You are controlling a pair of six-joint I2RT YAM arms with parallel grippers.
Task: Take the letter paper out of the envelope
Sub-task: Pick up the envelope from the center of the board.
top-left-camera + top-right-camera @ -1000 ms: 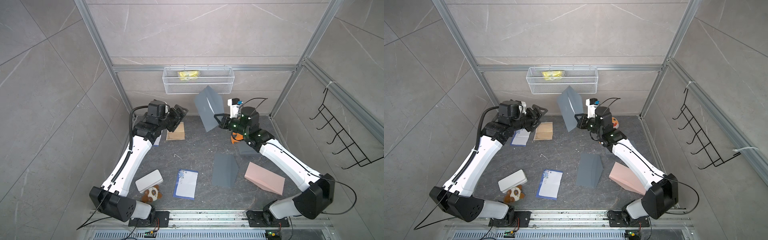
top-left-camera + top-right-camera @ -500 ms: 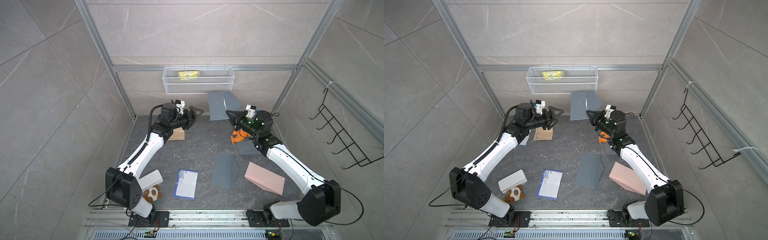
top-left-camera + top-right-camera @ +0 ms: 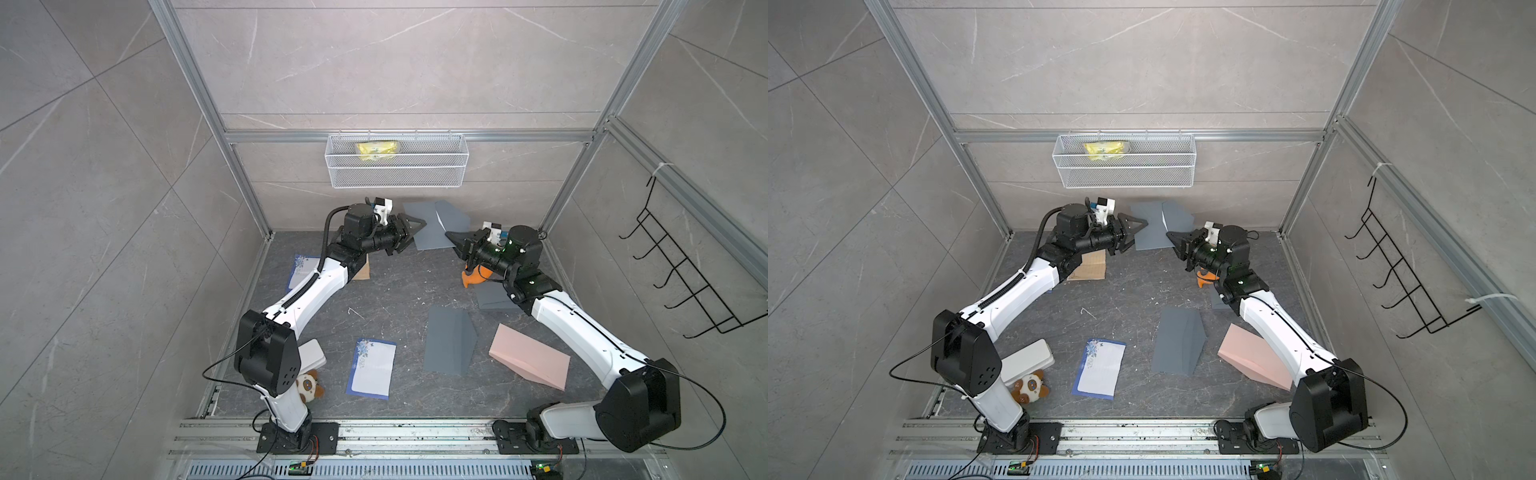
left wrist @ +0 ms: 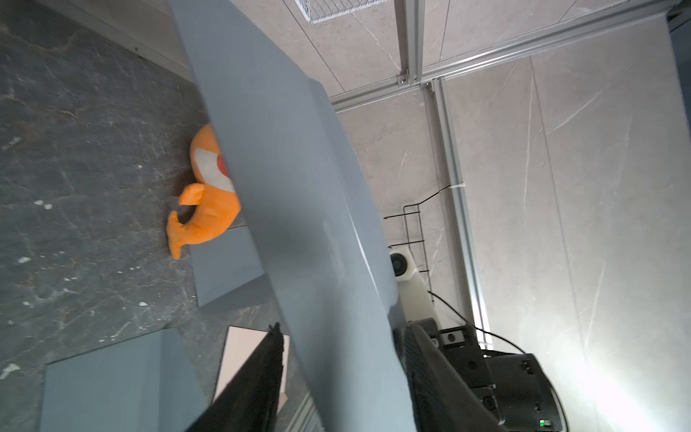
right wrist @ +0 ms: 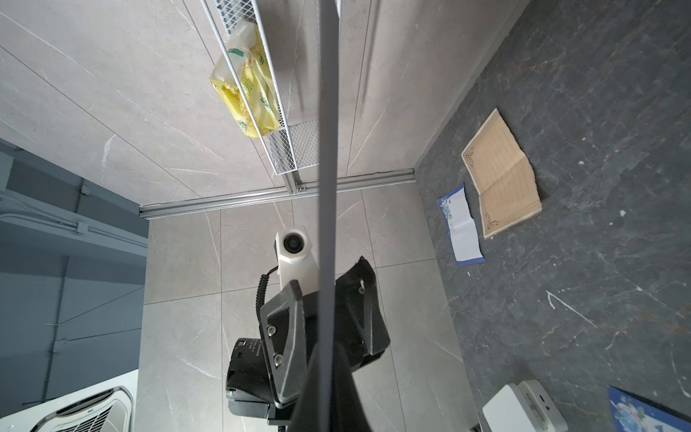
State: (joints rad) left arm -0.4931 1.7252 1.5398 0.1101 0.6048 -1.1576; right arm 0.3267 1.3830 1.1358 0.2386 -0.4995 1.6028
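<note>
A grey envelope (image 3: 432,226) (image 3: 1152,226) hangs in the air at the back of the cell, its flap folded open toward the wall. My right gripper (image 3: 448,235) (image 3: 1169,235) is shut on its right edge; in the right wrist view the envelope (image 5: 325,149) runs edge-on out of that gripper (image 5: 325,348). My left gripper (image 3: 417,232) (image 3: 1139,233) straddles the left edge. In the left wrist view the envelope (image 4: 299,187) passes between the left gripper's (image 4: 341,328) jaws, with a gap still showing on one side. The letter paper lies on the floor.
On the dark floor lie blue-bordered sheets (image 3: 370,368) (image 3: 301,270), a tan sheet (image 5: 501,175), two grey envelopes (image 3: 449,340) (image 3: 494,297), a pink envelope (image 3: 528,361), an orange plush (image 3: 476,276), a white box (image 3: 311,353) and a panda plush (image 3: 307,384). A wire basket (image 3: 395,166) hangs on the back wall.
The right arm swung the envelope right and turned it flat-on. The left arm reached across to its left edge, and its jaws have narrowed around it.
</note>
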